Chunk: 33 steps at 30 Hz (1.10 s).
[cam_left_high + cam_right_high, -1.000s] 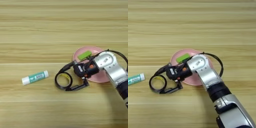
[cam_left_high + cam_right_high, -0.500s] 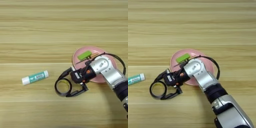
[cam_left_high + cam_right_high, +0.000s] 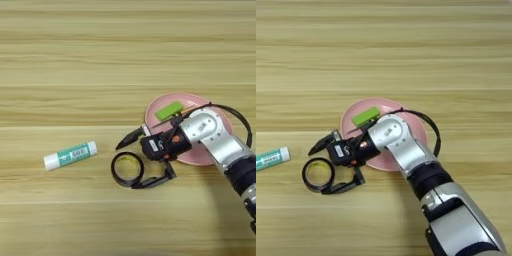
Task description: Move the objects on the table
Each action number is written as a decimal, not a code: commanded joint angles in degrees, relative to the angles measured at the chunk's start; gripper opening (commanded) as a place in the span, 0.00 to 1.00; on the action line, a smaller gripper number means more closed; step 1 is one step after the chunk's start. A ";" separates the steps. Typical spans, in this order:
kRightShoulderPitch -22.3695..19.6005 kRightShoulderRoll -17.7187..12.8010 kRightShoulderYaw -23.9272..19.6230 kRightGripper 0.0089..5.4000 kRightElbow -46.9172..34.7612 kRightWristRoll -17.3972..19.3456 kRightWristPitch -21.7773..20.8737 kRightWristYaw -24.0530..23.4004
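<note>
The black tape roll [image 3: 126, 169] with its yellow-green inside lies flat on the table [image 3: 75, 60], just left of the pink plate. My right gripper [image 3: 127, 166] is open and straddles it. One black finger [image 3: 129, 138] slants past the roll's far side. The other finger [image 3: 150, 181] lies along its near side and touches the rim. The white glue stick [image 3: 70, 155] with a teal-green label lies on its side further left, apart from the gripper. It also shows at the left edge of the right eye view, glue stick [image 3: 271, 158].
The pink oval plate [image 3: 200, 97] sits behind my wrist, and the small green block [image 3: 169, 110] lies on its far left part. My silver forearm [image 3: 421, 165] crosses the plate's near rim, coming in from the bottom right.
My gripper has come down a little, its fingers still spread. The tape roll has shifted slightly nearer. The glue stick has not moved.
</note>
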 commanded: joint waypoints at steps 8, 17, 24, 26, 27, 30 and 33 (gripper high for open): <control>-3.81 -1.04 -0.77 0.99 -0.60 -0.42 -0.73 -2.68; -5.02 -1.33 -2.26 0.99 -1.47 2.10 0.27 -1.59; -6.39 -1.60 -5.30 0.99 -3.50 6.13 2.64 0.09; -6.80 -1.67 -6.11 0.99 -3.72 6.89 3.20 0.27; -7.02 -1.79 -6.69 0.99 -4.07 7.70 3.76 0.61; -7.53 -2.07 -8.43 0.99 -5.03 9.97 5.33 1.68; -8.11 -2.15 -10.21 0.99 -5.42 11.91 6.98 2.13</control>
